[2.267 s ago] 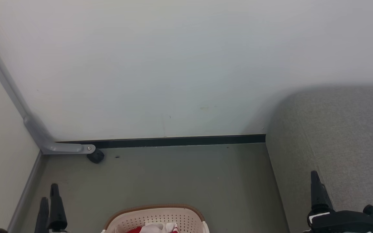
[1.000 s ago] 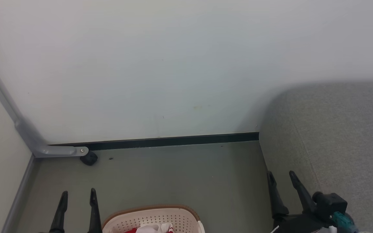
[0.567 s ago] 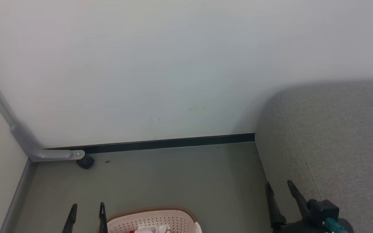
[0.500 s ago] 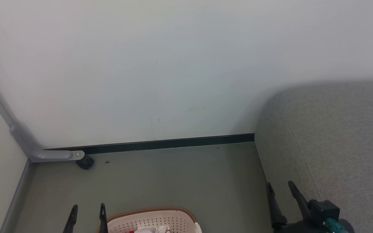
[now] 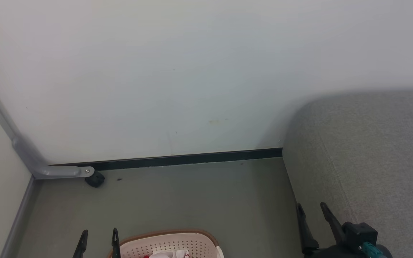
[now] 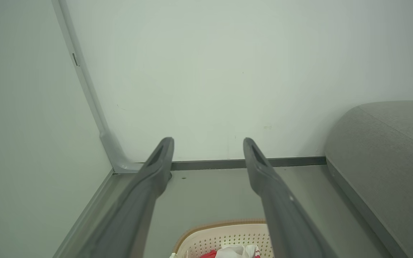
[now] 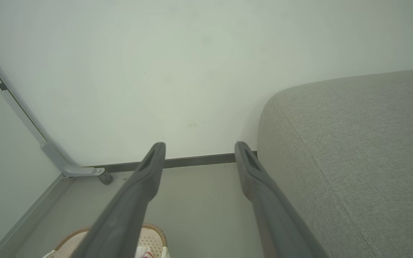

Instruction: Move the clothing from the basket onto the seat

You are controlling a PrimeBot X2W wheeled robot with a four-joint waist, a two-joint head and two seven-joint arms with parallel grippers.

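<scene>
1. The left gripper (image 5: 99, 232) had its two dark fingers spread wide with nothing between them. In its wrist view floor, wall and part of the basket with the clothing showed through the gap.
2. The right gripper (image 5: 311, 206) was spread just as wide and was also empty, its fingers pointing up and forward.
3. The basket (image 5: 167, 233) stood on the floor just beside the left gripper, on the side facing the other arm. In the head view its brown rim was about level with the left fingertips, and I could not tell whether finger and rim touched.
4. The clothing (image 6: 235, 251) lay inside the basket as a crumpled heap of red and white. It was below the left fingertips and a little inward of them. Most of it was cut off by the picture's edge, so its long axis could not be read.
5. From the right gripper, the basket lay well off to the inner side and lower down. The seat (image 5: 371, 150) rose close along this gripper's outer finger, its rounded edge and stitched seam running forward past the fingertips.
6. The left arm looked the nearer to the clothing, and the right arm the nearer to the seat.
7. I judged that the next move turned on the heap lying beneath and slightly inward of the left fingers. Those fingers pointed at the wall rather than down, so the wrist would have needed to tip down into the basket before any grasp.
</scene>
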